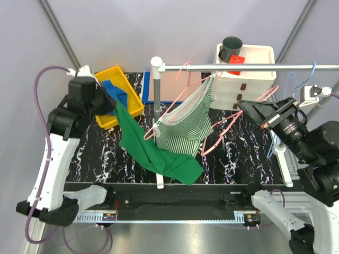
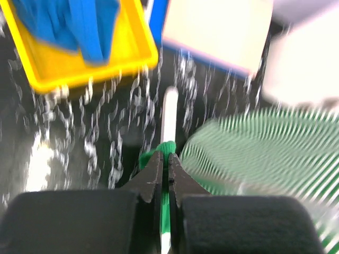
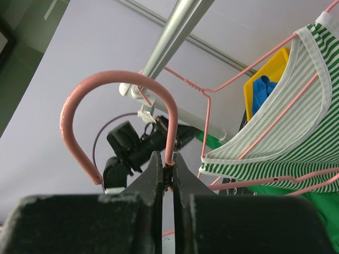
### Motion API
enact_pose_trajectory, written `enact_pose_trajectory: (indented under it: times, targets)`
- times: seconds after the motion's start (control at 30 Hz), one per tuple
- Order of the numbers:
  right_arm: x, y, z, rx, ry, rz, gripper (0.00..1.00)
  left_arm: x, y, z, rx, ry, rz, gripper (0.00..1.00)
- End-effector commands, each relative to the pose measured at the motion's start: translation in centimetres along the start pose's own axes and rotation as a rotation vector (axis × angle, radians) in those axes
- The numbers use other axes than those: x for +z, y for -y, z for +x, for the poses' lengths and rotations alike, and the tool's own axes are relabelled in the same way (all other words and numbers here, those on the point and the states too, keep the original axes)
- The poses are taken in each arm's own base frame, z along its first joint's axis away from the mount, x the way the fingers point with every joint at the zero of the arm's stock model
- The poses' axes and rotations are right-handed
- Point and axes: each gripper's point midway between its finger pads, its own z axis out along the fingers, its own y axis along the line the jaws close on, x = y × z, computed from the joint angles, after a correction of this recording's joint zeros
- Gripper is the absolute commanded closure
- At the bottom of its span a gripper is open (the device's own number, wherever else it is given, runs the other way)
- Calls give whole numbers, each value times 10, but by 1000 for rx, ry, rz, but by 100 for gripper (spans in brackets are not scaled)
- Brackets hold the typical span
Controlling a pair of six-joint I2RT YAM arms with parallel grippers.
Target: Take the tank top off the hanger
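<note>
A solid green tank top (image 1: 153, 153) stretches from my left gripper (image 1: 111, 103) down to the table. The left gripper is shut on its upper end; green cloth (image 2: 168, 147) shows between the closed jaws in the left wrist view (image 2: 164, 159). My right gripper (image 1: 244, 106) is shut on the neck of a thick pink hanger (image 1: 233, 120), below its hook (image 3: 119, 76), in the right wrist view (image 3: 168, 161). The hanger's lower end lies near the green cloth; I cannot tell if they still touch. A green-and-white striped top (image 1: 185, 127) hangs on a thin pink hanger on the rail (image 1: 249, 67).
A yellow bin (image 1: 132, 95) with blue cloth (image 1: 114, 91) sits at the back left. The white rack pole (image 1: 157, 106) stands mid-table. White drawers (image 1: 254, 79) with a black cup (image 1: 231, 46) stand at the back right. A blue hanger (image 1: 310, 79) hangs at the rail's right end.
</note>
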Motion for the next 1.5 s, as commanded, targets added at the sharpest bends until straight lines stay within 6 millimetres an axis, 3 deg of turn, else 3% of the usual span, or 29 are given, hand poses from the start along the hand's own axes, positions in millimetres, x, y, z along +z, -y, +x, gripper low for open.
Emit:
enact_pose_trajectory:
  times: [0.0, 0.07, 0.1, 0.13, 0.17, 0.2, 0.23, 0.3, 0.33, 0.37, 0.4, 0.47, 0.6, 0.73, 0.83, 1.03, 1.1, 1.13, 1.17, 1.23, 1.27, 1.33, 1.43, 1.47]
  targets:
    - [-4, -17, 1, -40, -44, -20, 100, -17, 48, -108, -59, 290, 165, 100]
    - [-5, -19, 3, -67, -68, -13, 100, -17, 56, -136, -81, 366, 175, 100]
    - [-2, -17, 4, -69, -77, -4, 100, -30, 59, -161, -99, 433, 186, 100]
    - [-1, -18, 4, -81, -80, -8, 100, -17, 60, -173, -101, 440, 170, 100]
    - [0, -17, 5, -86, -90, -9, 100, -18, 63, -189, -106, 476, 178, 100]
    - [0, -18, 5, -98, -93, -11, 100, -35, 65, -213, -107, 552, 198, 100]
    - [0, -20, 4, -107, -92, -16, 100, -28, 67, -225, -102, 574, 204, 100]
    - [1, -20, 3, -129, -89, -17, 100, -48, 72, -262, -101, 706, 258, 100]
    - [1, -20, 3, -135, -88, -18, 100, -45, 72, -273, -106, 729, 275, 100]
    - [1, -18, 2, -137, -84, -9, 100, -56, 71, -296, -114, 815, 311, 100]
    - [2, -15, 2, -140, -84, -1, 100, -59, 84, -300, -124, 815, 395, 100]
    - [5, -12, 1, -141, -79, 10, 100, -64, 83, -329, -126, 904, 463, 100]
    - [13, -10, -2, -174, -76, 21, 100, -68, 94, -361, -115, 946, 608, 100]
    - [23, -3, -4, -186, -76, 45, 100, -76, 87, -391, -130, 1024, 698, 100]
    - [28, 0, -7, -198, -73, 57, 100, -70, 67, -405, -184, 1046, 712, 100]
    - [37, 5, -9, -210, -71, 75, 100, -21, 46, -400, -201, 946, 691, 100]
    - [41, 10, -8, -200, -78, 89, 100, 6, 37, -389, -204, 885, 656, 100]
    - [43, 12, -8, -197, -75, 94, 100, 7, 35, -384, -201, 876, 639, 100]
    - [43, 13, -8, -194, -78, 96, 100, 35, 19, -373, -212, 834, 579, 100]
    - [45, 15, -8, -190, -76, 104, 100, 54, 6, -358, -219, 794, 510, 100]
    - [45, 15, -8, -189, -75, 103, 100, 78, -10, -338, -231, 734, 446, 100]
    - [45, 18, -7, -185, -75, 110, 100, 107, -29, -311, -272, 647, 369, 100]
    - [45, 22, -7, -174, -71, 122, 100, 177, -88, -231, -366, 462, 150, 100]
    - [44, 22, -6, -173, -71, 120, 100, 190, -99, -219, -373, 438, 108, 100]
